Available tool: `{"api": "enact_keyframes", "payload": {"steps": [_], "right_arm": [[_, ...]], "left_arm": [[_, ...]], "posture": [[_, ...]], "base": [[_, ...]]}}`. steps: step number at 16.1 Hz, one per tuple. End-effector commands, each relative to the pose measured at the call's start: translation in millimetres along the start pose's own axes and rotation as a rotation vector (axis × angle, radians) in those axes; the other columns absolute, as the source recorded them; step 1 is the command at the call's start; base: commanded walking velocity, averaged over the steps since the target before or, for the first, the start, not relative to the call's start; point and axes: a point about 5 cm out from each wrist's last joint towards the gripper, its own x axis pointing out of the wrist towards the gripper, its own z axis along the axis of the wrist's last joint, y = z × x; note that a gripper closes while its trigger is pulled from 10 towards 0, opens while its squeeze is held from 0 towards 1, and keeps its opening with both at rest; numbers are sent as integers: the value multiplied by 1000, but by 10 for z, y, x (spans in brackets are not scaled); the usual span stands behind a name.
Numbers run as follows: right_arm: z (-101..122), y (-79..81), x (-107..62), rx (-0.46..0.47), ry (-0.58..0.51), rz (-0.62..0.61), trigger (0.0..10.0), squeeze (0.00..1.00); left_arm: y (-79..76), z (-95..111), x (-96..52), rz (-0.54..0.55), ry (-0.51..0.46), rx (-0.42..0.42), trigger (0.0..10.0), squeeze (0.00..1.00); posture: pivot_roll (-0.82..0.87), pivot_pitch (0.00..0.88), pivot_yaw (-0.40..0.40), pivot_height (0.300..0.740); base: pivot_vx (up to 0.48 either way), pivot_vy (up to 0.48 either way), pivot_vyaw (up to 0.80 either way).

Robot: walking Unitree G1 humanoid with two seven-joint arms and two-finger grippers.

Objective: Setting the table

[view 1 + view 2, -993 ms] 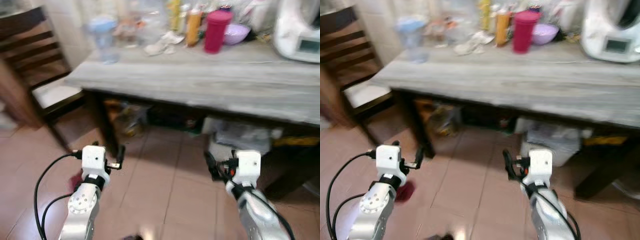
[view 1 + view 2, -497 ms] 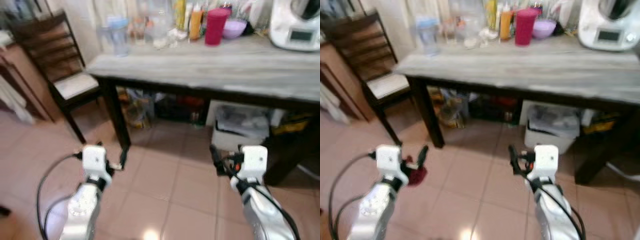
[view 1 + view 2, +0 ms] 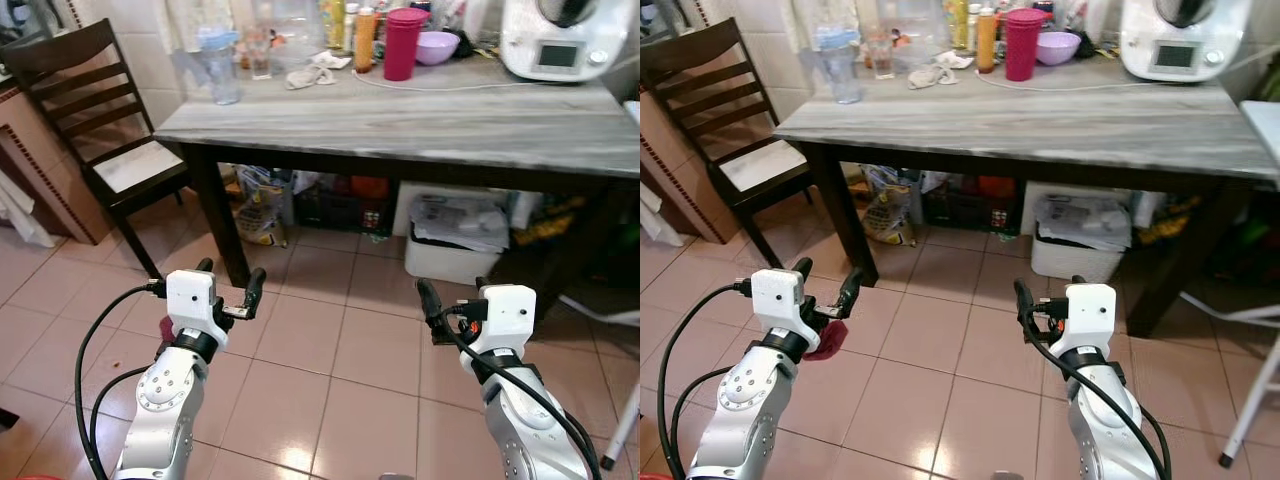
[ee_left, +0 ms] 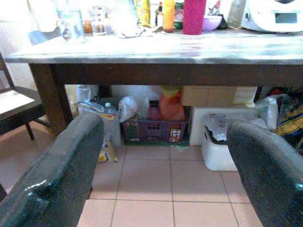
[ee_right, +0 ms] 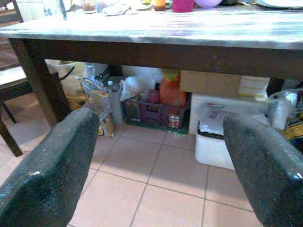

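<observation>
Backing off, camera is now taking in the whole grey table (image 3: 420,120) and dark wooden chair (image 3: 95,110). Left gripper (image 3: 228,290) and right gripper (image 3: 1045,300) are hovering over floor tiles, both spread wide, gripping nothing.

Grey wood-grain table (image 3: 420,120) on dark legs; magenta tumbler (image 3: 400,45), lilac bowl (image 3: 437,46), orange bottle (image 3: 364,38) at upper centre. Dark brown chair (image 3: 90,110) upper left. Terracotta floor tiles (image 3: 330,370).

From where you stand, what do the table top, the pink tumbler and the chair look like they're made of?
Table top: grey streaked wood or laminate, matte, judging by its grain lines. Pink tumbler: likely plastic, opaque with an even colour. Chair: dark stained wood, slatted back, with a pale seat pad that could be fabric.
</observation>
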Motion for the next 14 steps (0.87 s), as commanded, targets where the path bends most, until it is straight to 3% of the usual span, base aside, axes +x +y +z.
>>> {"api": "enact_keyframes", "payload": {"steps": [1,2,14], "right_arm": [[33,-10,-4,-7,-7,-11,10000,0],[32,-9,-4,-6,-7,-11,10000,0],[208,-15,25,-45,-78,-47,10000,0]], "left_arm": [[-28,44,21,-24,-8,-2,10000,0],[-32,47,24,-24,-8,-3,10000,0],[-117,161,113,-48,-40,-27,10000,0]], "posture": [[-234,87,65,740],[-235,87,63,740],[-241,93,66,740]], "base": [[0,-360,-800],[0,-360,-800],[0,-470,0]]}}
